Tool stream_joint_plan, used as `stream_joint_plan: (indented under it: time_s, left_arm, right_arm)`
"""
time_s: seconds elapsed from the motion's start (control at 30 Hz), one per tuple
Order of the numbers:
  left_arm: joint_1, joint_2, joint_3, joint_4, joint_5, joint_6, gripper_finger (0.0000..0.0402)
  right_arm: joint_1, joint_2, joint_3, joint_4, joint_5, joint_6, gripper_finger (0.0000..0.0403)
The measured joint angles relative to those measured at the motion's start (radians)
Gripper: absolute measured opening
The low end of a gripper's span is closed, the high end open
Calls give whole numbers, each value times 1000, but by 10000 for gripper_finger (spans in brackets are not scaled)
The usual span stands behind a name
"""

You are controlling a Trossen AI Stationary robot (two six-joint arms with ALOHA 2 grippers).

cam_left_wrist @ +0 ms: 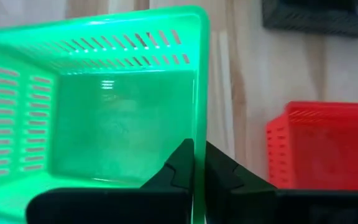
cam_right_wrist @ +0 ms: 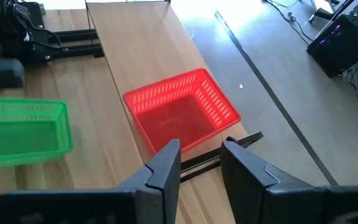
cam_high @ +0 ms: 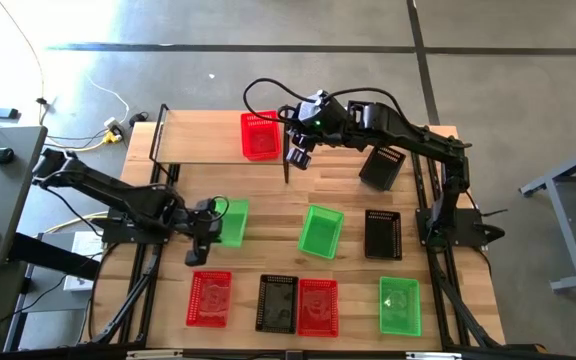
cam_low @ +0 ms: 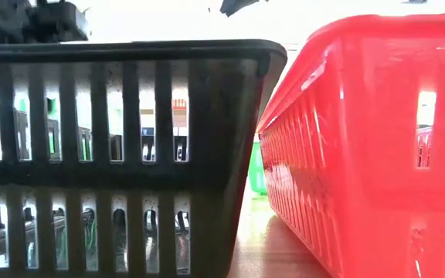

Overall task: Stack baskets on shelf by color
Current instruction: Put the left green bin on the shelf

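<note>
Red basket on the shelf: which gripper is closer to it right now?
Right. The right gripper hangs open beside the red basket on the shelf, empty. The left gripper is off the shelf, shut on the wall of a green basket.

A red basket (cam_high: 259,136) sits on the shelf (cam_high: 203,137) near its right end. The right gripper (cam_high: 299,153) hovers just beside it, past the shelf's right edge. The left gripper (cam_high: 211,218) grips a green basket (cam_high: 234,222) near the table's (cam_high: 348,190) left edge. Four more baskets lie toward the front edge, another black one (cam_high: 382,166) near the right edge.
</note>
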Motion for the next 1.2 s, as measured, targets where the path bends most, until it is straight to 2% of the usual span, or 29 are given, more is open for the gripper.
stream_joint_plan:
  time_s: [0.23, 0.43, 0.63, 0.83, 1.2]
  left_arm:
    - [-33, -8, 212, -244, -93, 20, 2]
    - [-59, -17, 322, -472, -216, 21, 1]
    - [-47, -96, 338, -579, -308, 21, 1]
    - [-17, -208, 338, -607, -332, 32, 0]
    - [90, -303, 338, -723, -423, 257, 0]
  right_arm:
    - [0, 0, 0, -1, 0, -14, 102]
    - [0, 0, 0, -5, 0, -19, 102]
    - [0, 0, 0, -9, 0, -27, 102]
    - [0, 0, 0, -10, 0, -37, 102]
    - [0, 0, 0, -10, 0, -34, 102]
